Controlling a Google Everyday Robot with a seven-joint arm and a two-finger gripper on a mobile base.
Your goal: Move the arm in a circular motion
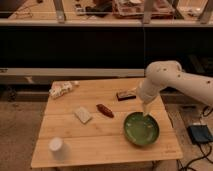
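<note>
- A light slatted wooden table (100,141) is seen in the camera view, standing on a speckled floor before a long dark counter front with a pale ledge. Cluttered shelves are seen above it.
- On the table are a crumpled pale wrapper (62,89) at the far left corner, a flat pale rectangular packet (83,114) and a reddish-brown elongated item (105,110) near the middle. A small dark rectangular bar (126,94) lies toward the far edge, a white cup (56,145) stands at the near left corner, and a round green bowl (141,129) sits by the near right corner.
- The big glossy white arm (175,82) of thick rounded segments is brought in from the right edge of the table. It is bent at a bulbous joint above the far right part and turned downward.
- Its narrow pale-yellowish gripper (146,109) is pointed down over the far rim of the green bowl, near the dark bar. Contact with the bowl cannot be confirmed.
- Whether the gripper is spread or pressed together cannot be told; nothing is seen to be carried in it.
- Risk is judged to lie in any lowering of the tip. If the circle is swept too low, the bowl's rim or the dark bar could be struck and pushed toward the right edge.
- A wider loop could carry the elbow toward the counter behind.
</note>
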